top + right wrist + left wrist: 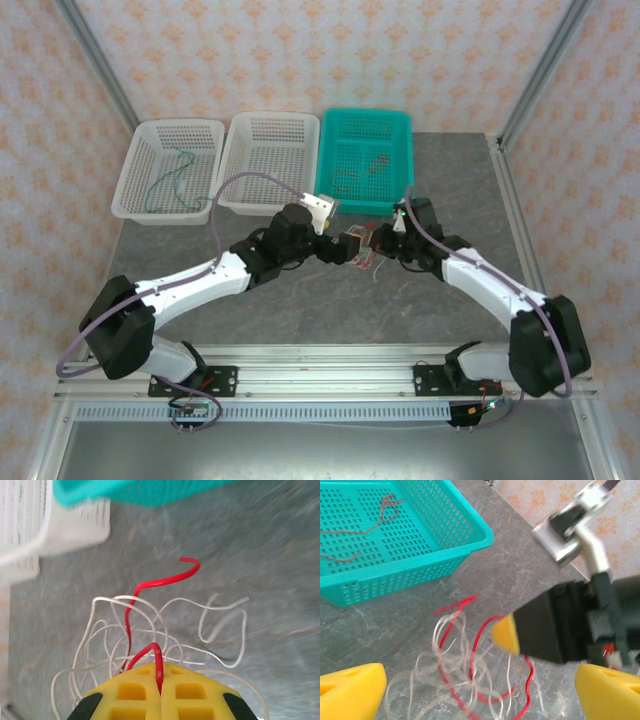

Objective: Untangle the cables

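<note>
A tangle of red cable (477,645) and white cable (447,662) lies on the grey table between the two grippers (372,262). My right gripper (161,690) is shut on a loop of the red cable (158,662); the white cable (150,625) curls just beyond its yellow fingers. My left gripper (480,695) hangs open over the tangle, one yellow fingertip (350,692) on each side, holding nothing. The right gripper's yellow tip (506,634) meets the tangle from the right. A red-brown cable (385,510) lies in the teal basket (420,555). A green cable (170,180) lies in the far-left white basket (140,205).
Three baskets stand in a row at the back: two white (265,150) and the teal one (365,125) right behind the grippers. Metal frame posts (95,60) stand at the table's back corners. The teal basket's rim (140,490) is close above the tangle.
</note>
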